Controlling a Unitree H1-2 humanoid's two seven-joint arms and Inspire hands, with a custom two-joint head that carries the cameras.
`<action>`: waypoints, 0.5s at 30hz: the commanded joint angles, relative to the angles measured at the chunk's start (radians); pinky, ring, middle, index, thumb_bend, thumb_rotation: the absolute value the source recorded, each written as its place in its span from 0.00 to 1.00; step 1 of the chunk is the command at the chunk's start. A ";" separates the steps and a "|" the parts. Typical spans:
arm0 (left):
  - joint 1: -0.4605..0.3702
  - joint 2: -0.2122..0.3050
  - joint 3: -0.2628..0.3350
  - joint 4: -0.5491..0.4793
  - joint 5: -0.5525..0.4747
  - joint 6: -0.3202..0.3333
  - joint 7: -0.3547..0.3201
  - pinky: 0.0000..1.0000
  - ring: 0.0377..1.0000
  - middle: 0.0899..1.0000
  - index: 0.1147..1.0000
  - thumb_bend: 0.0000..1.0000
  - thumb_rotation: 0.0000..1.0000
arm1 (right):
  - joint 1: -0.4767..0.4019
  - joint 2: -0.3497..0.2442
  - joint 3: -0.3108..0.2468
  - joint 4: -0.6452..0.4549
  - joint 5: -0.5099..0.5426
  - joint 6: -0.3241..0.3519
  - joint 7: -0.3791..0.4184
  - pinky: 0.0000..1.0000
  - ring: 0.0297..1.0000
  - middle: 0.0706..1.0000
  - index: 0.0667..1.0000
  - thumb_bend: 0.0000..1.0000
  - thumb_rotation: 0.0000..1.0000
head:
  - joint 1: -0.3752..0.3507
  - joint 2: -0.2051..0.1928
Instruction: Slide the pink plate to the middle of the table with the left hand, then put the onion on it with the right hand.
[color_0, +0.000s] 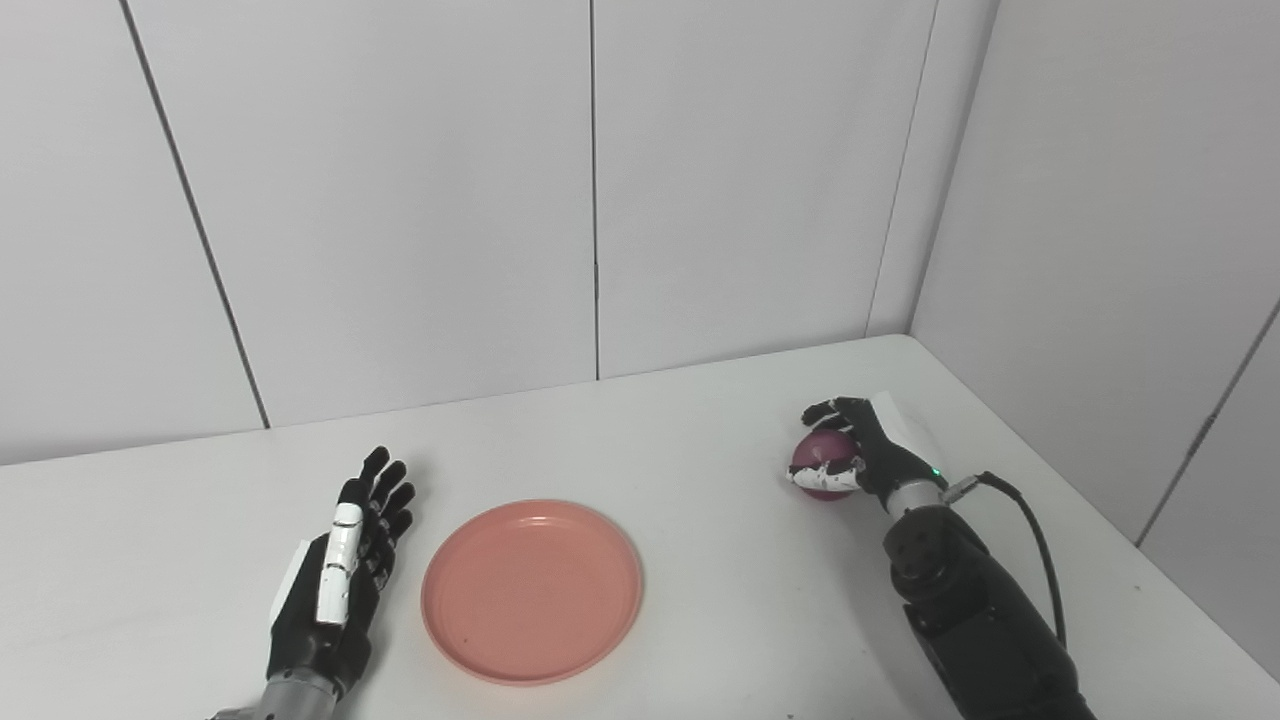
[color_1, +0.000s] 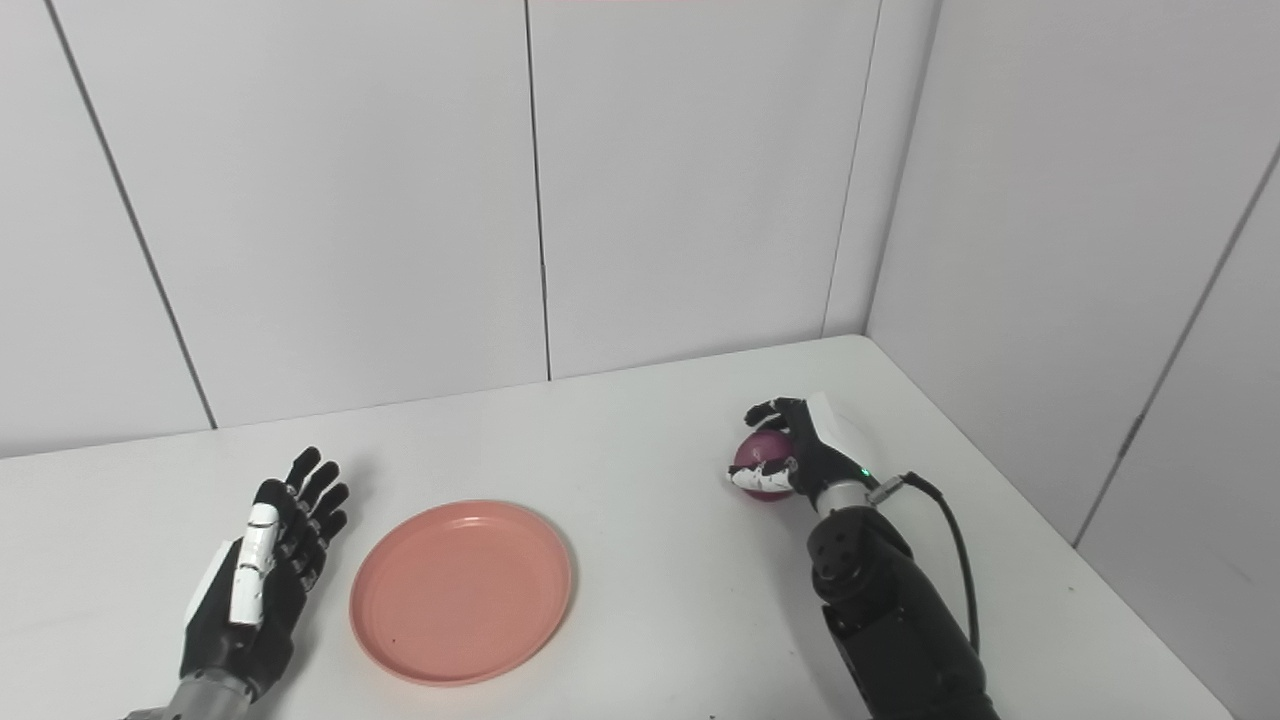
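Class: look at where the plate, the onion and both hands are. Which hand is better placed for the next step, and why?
The right hand: its fingers wrap the onion. The left hand lies open beside the empty pink plate.

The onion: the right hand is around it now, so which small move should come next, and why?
Probably a short lift of the onion off the table. The right hand has its fingers wrapped around it, apparently at table level. The pink plate lies bare near the middle, and the left hand rests open beside it, apart from the rim.
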 joint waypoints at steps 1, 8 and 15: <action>-0.036 -0.007 -0.002 -0.031 -0.004 -0.012 0.000 1.00 0.98 0.99 0.97 0.63 1.00 | -0.037 -0.026 -0.001 -0.021 -0.021 -0.028 -0.029 0.44 0.57 0.59 0.58 0.42 0.00 | 0.002 -0.001; -0.040 -0.009 0.003 -0.026 -0.006 -0.018 0.002 1.00 0.98 0.98 0.96 0.63 1.00 | -0.037 -0.008 -0.012 -0.004 -0.029 -0.106 -0.118 0.32 0.43 0.49 0.47 0.49 0.00 | 0.010 -0.007; -0.043 -0.005 0.003 -0.025 0.000 -0.023 0.004 1.00 0.98 0.98 0.96 0.63 1.00 | -0.037 0.019 -0.017 -0.060 -0.020 -0.172 -0.171 0.29 0.41 0.49 0.49 0.49 0.00 | 0.013 -0.006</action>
